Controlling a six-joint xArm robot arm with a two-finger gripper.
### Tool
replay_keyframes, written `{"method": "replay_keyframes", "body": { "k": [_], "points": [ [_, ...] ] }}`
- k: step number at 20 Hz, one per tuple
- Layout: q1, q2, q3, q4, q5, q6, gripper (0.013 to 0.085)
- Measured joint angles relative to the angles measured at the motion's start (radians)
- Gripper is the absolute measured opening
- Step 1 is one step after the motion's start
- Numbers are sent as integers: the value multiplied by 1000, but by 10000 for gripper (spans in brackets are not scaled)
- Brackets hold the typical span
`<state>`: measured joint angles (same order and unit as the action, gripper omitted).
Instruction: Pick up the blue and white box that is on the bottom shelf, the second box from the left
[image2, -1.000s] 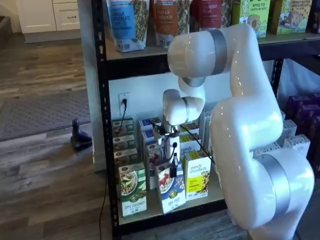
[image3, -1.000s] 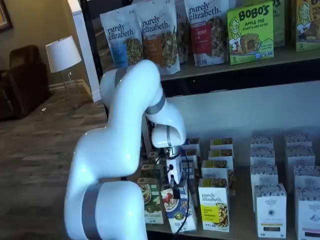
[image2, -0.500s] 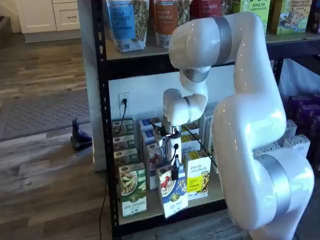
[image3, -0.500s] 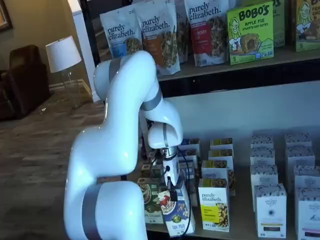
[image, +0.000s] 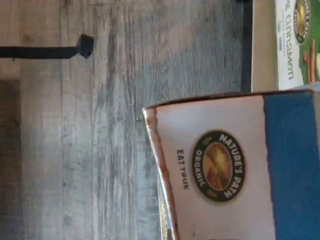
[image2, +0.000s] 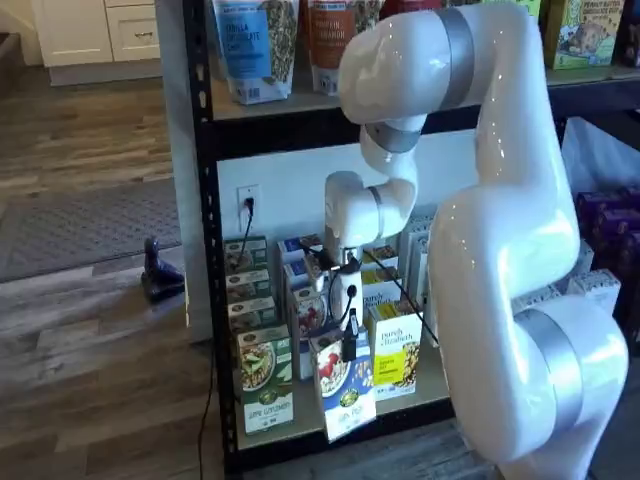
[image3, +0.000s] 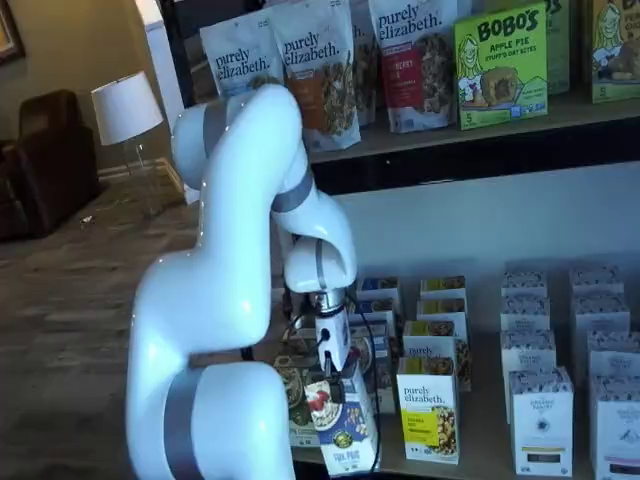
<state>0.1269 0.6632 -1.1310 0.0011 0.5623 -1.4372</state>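
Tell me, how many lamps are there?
1. A white-shaded lamp stands on the floor beside a dark armchair in a shelf view. Others may be hidden.

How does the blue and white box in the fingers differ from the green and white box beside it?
The blue and white box is tilted, its lower end past the bottom shelf edge; the green and white box stands upright on the board. The blue one has the black fingers closed on its top; the green one is untouched. Both are tall slim cartons showing bowls.
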Motion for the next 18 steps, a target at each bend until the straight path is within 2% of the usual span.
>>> {"method": "replay_keyframes", "body": {
  "k": [7,12,18],
  "points": [
    [23,-96,106,2,-19,21,450],
    [32,-162,158,52,-10,-14,450],
    [32,-236,199,66,36,-24,450]
  ]
}}
